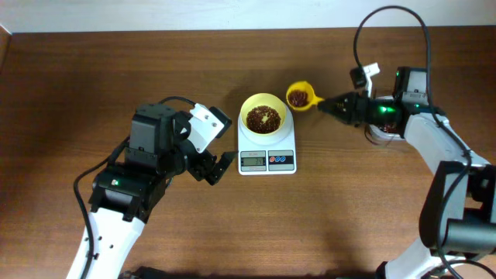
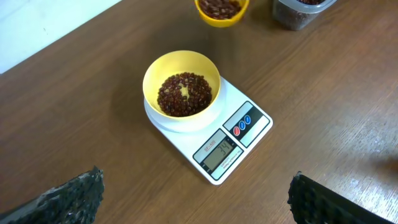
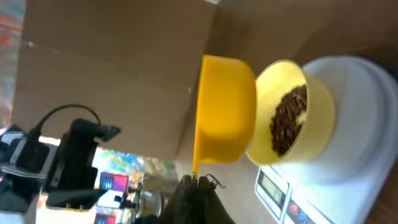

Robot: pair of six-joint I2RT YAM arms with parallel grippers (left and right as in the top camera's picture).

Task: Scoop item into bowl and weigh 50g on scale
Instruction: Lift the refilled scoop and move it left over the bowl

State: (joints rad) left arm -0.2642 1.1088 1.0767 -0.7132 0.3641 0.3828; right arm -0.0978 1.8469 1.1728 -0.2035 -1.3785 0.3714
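Right jaws [image 1: 325, 103] were clamped on the handle of the yellow measuring scoop [image 1: 299, 97]. The scoop was held level, loaded with beans and just beside the bowl's rim on the right arm's side. I judged this was so a tilt would drop beans into the bowl and not on the tabletop [image 1: 93, 70].

The pale-yellow bowl [image 1: 263, 116] sat centred on the platform of the white scale [image 1: 267, 153], with a layer of reddish-brown beans [image 2: 184, 93] across its bottom. The display and buttons faced the rig and were uncovered.

Left jaws [image 1: 217, 167] were spread wide and held nothing. They were parked near the scale's front-left corner without touching it, likely so that wrist camera could watch the readout.

Hard to make out:
- The display looked like 34 in the left wrist view, but the digits were small and I would not swear to it.
- The clear tub [image 2: 301, 12] was cut off at the top edge there, and overhead it was mostly hidden under the right arm.
- The right wrist view showed only the scoop's underside, so its load was hidden there.
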